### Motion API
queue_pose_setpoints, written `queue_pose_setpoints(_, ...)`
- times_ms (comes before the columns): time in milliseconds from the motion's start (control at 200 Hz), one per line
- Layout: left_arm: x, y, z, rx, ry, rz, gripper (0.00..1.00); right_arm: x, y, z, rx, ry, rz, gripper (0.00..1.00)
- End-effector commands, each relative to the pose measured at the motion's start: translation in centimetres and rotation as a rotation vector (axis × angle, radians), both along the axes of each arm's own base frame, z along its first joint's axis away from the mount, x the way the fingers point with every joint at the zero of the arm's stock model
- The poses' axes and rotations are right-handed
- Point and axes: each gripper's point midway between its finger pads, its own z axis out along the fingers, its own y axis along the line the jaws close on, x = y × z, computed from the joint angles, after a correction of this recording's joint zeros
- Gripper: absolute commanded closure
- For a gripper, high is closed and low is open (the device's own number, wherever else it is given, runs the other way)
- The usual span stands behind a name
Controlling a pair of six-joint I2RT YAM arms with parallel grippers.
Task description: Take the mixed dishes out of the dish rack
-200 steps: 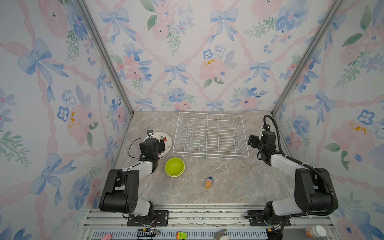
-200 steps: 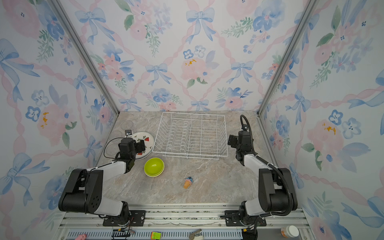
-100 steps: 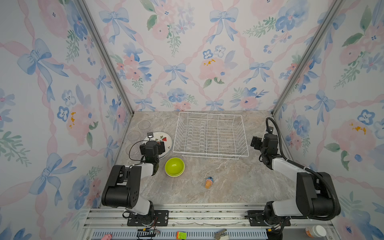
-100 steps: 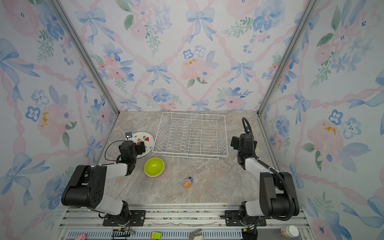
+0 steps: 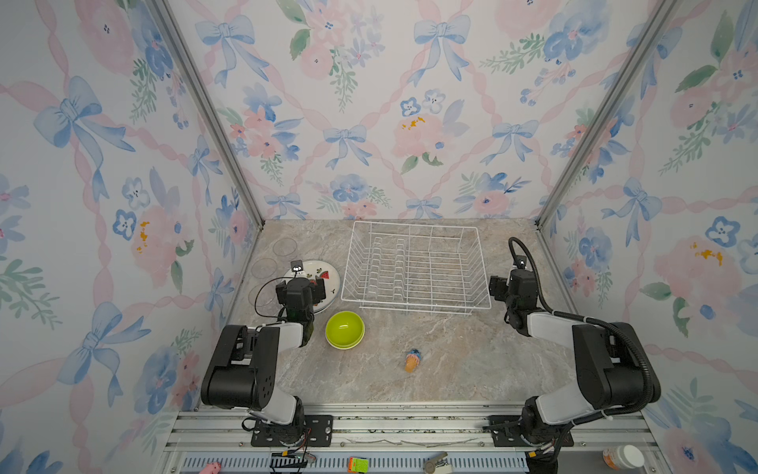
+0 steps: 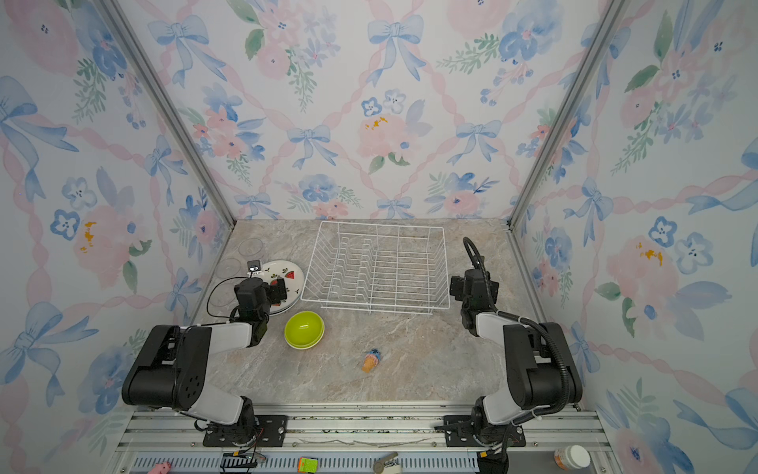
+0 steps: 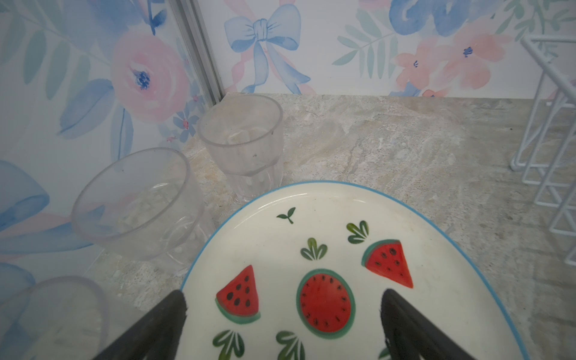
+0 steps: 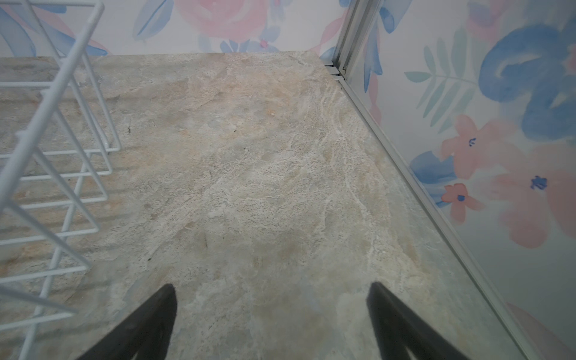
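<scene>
The dish rack (image 5: 414,266) (image 6: 375,266), a white wire basket, stands at the back middle with nothing in it. Left of it a white plate printed with watermelon slices (image 5: 326,273) (image 7: 343,249) lies flat on the table. My left gripper (image 5: 301,293) (image 7: 282,305) hovers open over the plate's near part, holding nothing. Three clear glasses (image 7: 243,140) (image 7: 137,202) (image 7: 53,311) stand upright by the left wall. A lime-green bowl (image 5: 344,329) sits in front of the plate. My right gripper (image 5: 510,287) (image 8: 271,299) is open over bare table just right of the rack (image 8: 62,93).
A small orange-and-blue toy (image 5: 412,360) lies on the marble table toward the front middle. Papered walls close in the left, back and right sides. The rack's corner (image 7: 548,124) is close to the plate's right side.
My right gripper has come down a little. The grippers stay open and no dish has moved.
</scene>
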Motion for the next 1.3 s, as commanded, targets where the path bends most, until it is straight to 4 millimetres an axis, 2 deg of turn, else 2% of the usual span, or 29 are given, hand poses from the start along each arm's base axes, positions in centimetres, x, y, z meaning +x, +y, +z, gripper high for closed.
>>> queue_pose_setpoints(0, -0.2, -0.5, -0.3, 0.010, -0.004, -0.037, 0.02, -0.1, 0.5, 0.7, -0.063, -0.037, -0.004, 0.03)
queue_pose_setpoints(90, -0.5, -0.7, 0.0, 0.003, -0.031, -0.056, 0.02, -0.2, 0.9, 0.9, -0.104, -0.045, -0.011, 0.03)
queue_pose_setpoints(215, -1.3, -2.2, 0.2, 0.004, -0.105, -0.152, 0.02, -0.4, 0.7, 1.0, -0.102, -0.058, -0.027, 0.03)
queue_pose_setpoints(565, -2.9, -2.5, 0.2, 0.009, -0.184, -0.173, 0.02, -1.1, 0.6, 1.4, -0.089, -0.112, -0.024, 0.03)
queue_pose_setpoints(795, -2.8, -2.5, 0.2, 0.010, -0.185, -0.175, 0.02, -1.7, 1.0, 1.1, -0.018, -0.168, 0.049, 0.03)
queue_pose_setpoints(835, -2.8, -2.6, 0.2, 0.010, -0.186, -0.175, 0.02, -1.8, 1.2, 0.3, 0.001, -0.152, 0.073, 0.03)
queue_pose_setpoints(890, -2.8, -2.5, 0.2, 0.011, -0.185, -0.174, 0.02, -1.7, 1.2, 0.5, -0.005, -0.219, 0.081, 0.03)
queue_pose_setpoints(955, -2.9, -2.5, 0.1, 0.010, -0.183, -0.174, 0.02, -1.9, 1.3, 0.1, -0.006, -0.169, 0.077, 0.03)
queue_pose_setpoints(1295, -2.8, -2.5, 0.1, 0.009, -0.183, -0.175, 0.02, -1.6, 1.3, 0.2, 0.009, -0.190, 0.088, 0.03)
